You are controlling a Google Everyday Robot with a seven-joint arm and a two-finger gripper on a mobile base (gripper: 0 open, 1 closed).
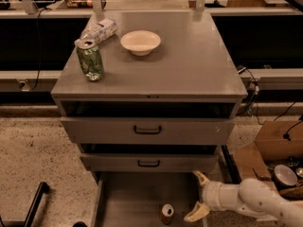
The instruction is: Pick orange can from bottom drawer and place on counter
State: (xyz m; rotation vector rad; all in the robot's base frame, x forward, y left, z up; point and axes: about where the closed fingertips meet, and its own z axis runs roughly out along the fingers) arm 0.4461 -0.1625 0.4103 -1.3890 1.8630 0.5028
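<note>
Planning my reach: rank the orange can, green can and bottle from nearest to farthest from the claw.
The claw sits open at the right of the bottom drawer.
1. Orange can, just left, in that drawer.
2. Green can, front left of the counter.
3. Bottle, back left.
</note>
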